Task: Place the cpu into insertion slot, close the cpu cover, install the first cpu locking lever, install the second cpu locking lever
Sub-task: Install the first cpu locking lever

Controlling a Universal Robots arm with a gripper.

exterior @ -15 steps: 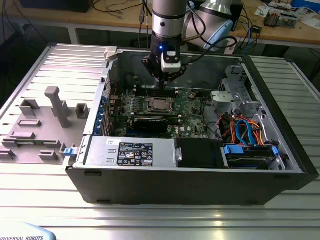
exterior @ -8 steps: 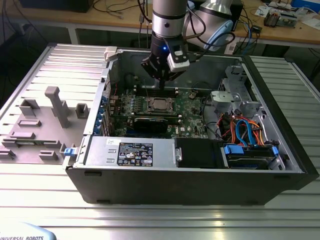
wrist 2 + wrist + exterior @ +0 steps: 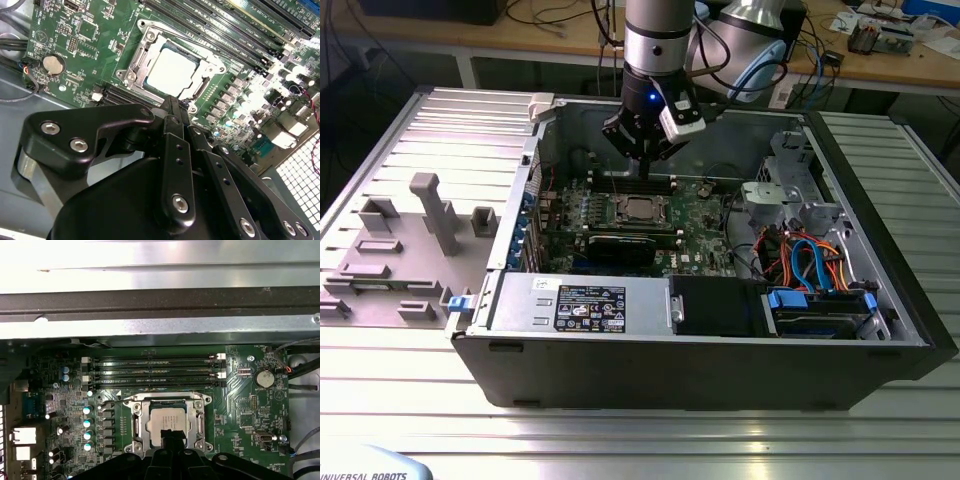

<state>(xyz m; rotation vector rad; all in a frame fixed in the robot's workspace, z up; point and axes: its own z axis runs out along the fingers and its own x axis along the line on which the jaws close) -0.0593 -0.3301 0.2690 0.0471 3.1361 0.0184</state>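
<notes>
The cpu [image 3: 171, 70] [image 3: 167, 420] lies flat in the insertion slot [image 3: 131, 75] on the green motherboard, its silver top showing. The cpu cover [image 3: 141, 56] [image 3: 141, 412] lies down around it, framing the chip through its window. A thin wire locking lever [image 3: 192, 39] [image 3: 111, 403] runs along one side of the socket; whether it is latched I cannot tell. My gripper [image 3: 172, 102] [image 3: 172, 436] hovers just off the socket's edge, fingers shut together and holding nothing. In the exterior view the gripper [image 3: 645, 168] hangs above the socket [image 3: 640, 210] inside the open case.
Long black memory slots [image 3: 155, 371] lie beside the socket. A black graphics card [image 3: 620, 247] sits in front of it, with the power supply [image 3: 580, 305] and blue and orange cables [image 3: 805, 260] nearer. The case walls [image 3: 530, 190] ring the board. A grey fixture plate [image 3: 420, 220] lies at the exterior view's left.
</notes>
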